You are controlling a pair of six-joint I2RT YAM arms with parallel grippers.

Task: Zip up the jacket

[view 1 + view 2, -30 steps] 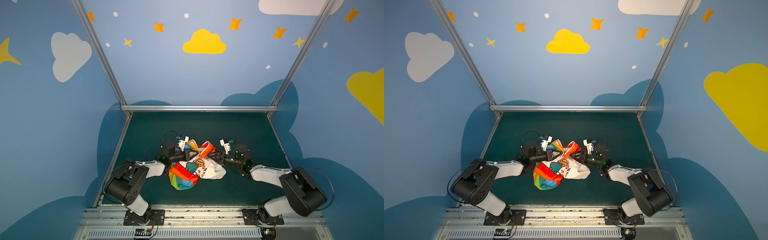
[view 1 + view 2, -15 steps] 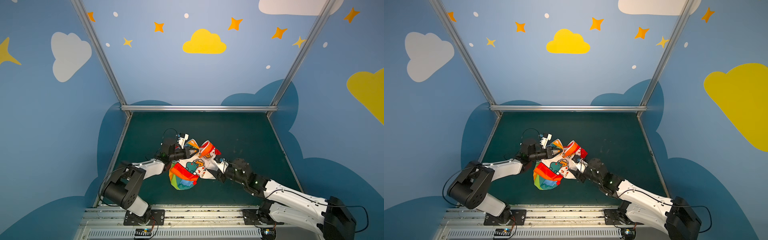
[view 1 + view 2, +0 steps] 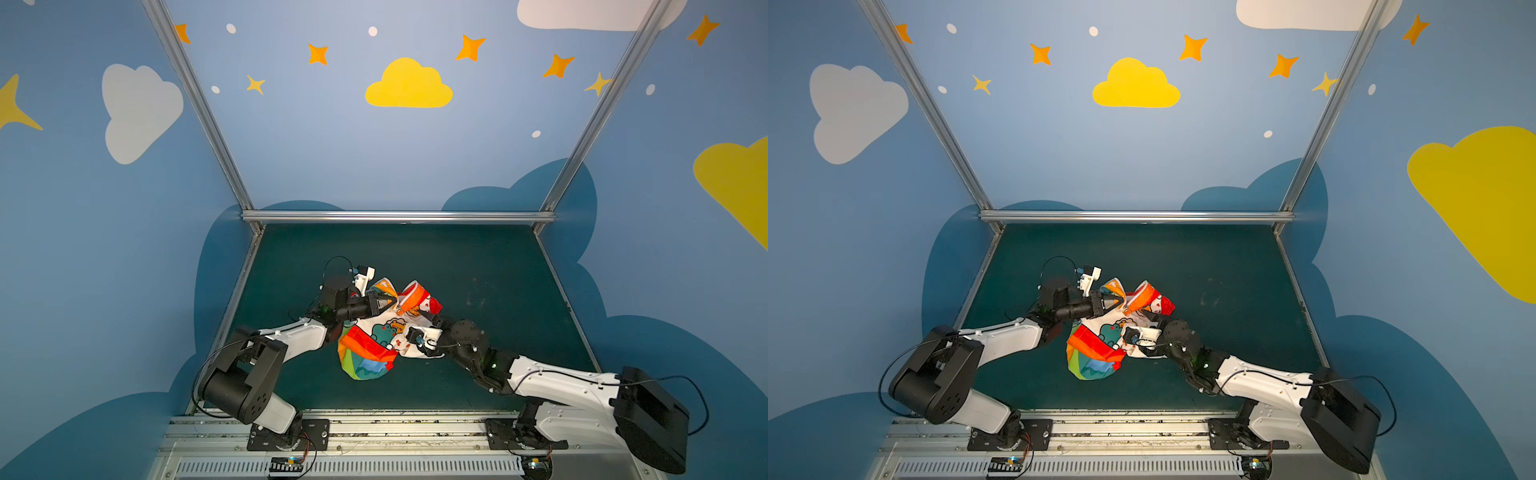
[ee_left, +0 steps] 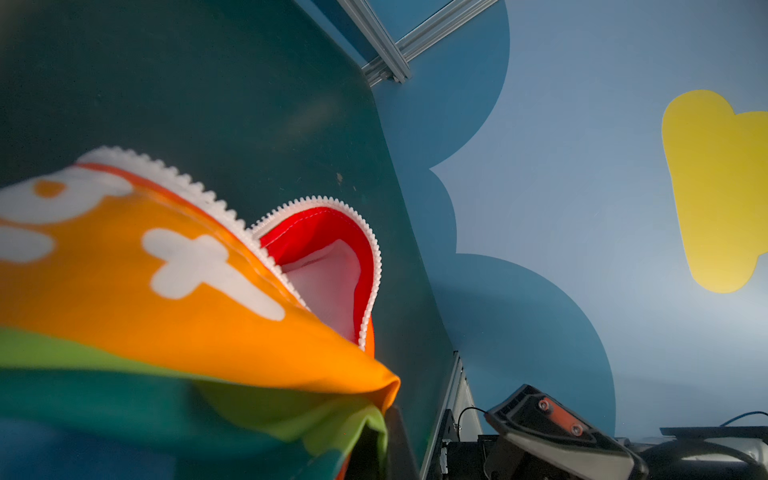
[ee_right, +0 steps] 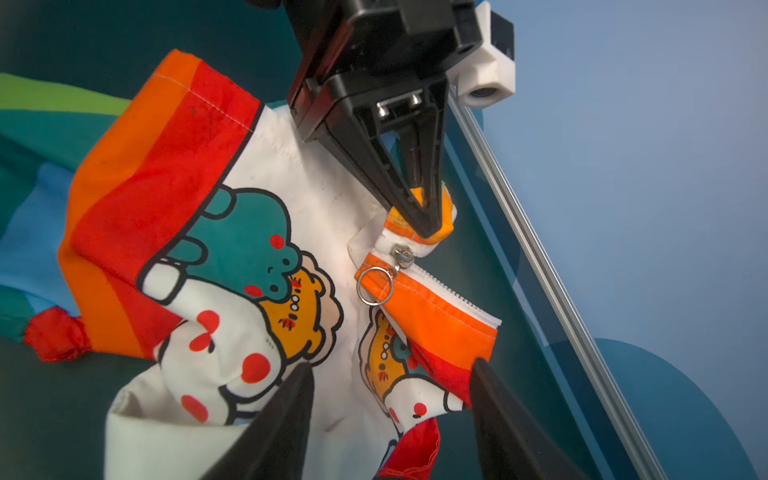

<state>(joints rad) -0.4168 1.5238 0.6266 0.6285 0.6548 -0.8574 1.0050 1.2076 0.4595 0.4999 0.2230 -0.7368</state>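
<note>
The jacket (image 3: pixel 365 353) is lying crumpled near the middle of the green counter (image 3: pixel 478 266). Its white cartoon lining is facing upward and the rainbow stripes are showing on its near side in both top views. The left gripper (image 5: pixel 428 222) is reaching in from the left and is pinching a small fold of orange fabric, with its jaws pressed together. This fold is at the end of the zipper (image 5: pixel 449 291), just beside the metal slider (image 5: pixel 402 252). The ring pull (image 5: pixel 375 285) is hanging free from the slider, against the orange edge. The right gripper (image 5: pixel 388 374) is standing over the right part of the lining with its jaws spread wide and nothing between them. I cannot tell whether its fingertips are touching the cloth. In the left wrist view, the two rows of white teeth (image 4: pixel 372 266) are curving apart around the red hem.
</note>
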